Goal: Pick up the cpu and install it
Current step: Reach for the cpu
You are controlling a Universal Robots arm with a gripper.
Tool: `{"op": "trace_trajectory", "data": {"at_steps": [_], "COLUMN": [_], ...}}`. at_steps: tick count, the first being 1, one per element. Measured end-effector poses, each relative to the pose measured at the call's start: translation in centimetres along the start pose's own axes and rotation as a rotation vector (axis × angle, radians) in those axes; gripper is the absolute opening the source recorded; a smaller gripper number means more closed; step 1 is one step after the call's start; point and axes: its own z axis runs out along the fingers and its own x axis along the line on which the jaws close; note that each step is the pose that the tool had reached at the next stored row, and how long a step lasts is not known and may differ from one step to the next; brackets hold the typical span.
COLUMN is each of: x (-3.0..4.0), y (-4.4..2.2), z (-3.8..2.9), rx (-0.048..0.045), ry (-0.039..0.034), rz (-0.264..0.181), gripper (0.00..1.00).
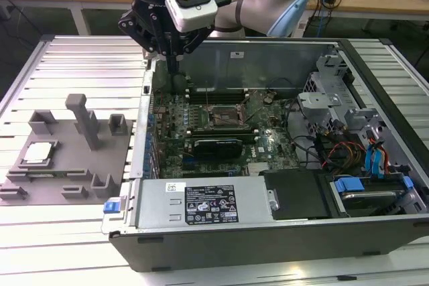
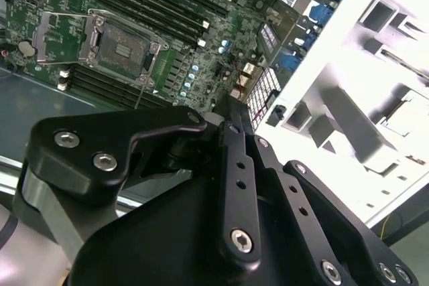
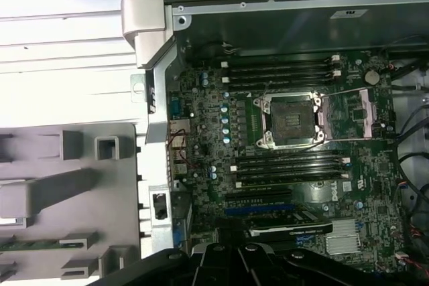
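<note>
The cpu (image 1: 38,153), a small silvery square chip, lies flat in a recess of the grey tray (image 1: 67,179) at the exterior view's left. My gripper (image 1: 172,66) hangs above the back left corner of the open computer case (image 1: 268,232), over its wall, well away from the cpu. Its black fingers (image 2: 231,138) stand together, shut on nothing. The motherboard's black socket (image 3: 289,120) sits in the middle of the board with its metal bracket (image 3: 348,108) swung open beside it; it also shows in the exterior view as the socket (image 1: 224,117).
Upright posts (image 1: 86,120) rise from the tray. Inside the case are memory slots (image 3: 281,72), an expansion card (image 1: 214,147), a power supply (image 1: 201,202), a drive cage (image 1: 328,105) and loose cables (image 1: 342,152). A ribbed metal table (image 1: 80,72) carries everything.
</note>
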Motion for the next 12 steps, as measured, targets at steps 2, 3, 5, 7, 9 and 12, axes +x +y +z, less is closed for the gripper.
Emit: {"op": "trace_trajectory", "data": {"at_steps": [2,3,5,7,9,12], "x": [0.13,0.22,0.40,0.61,0.98,1.25], "y": [-0.01,-0.01,-0.03,-0.04,-0.07,-0.09], "z": [0.00,0.00,-0.01,-0.01,-0.02,-0.03], "rx": [-0.0005,-0.0008,-0.0008,-0.0009,-0.0012,-0.0014], "ry": [0.0000,0.0000,0.0000,0.0000,0.0000,0.0001], "rz": [0.000,0.000,0.000,0.000,0.000,0.000], "gripper": [0.11,0.11,0.11,0.11,0.11,0.11]}}
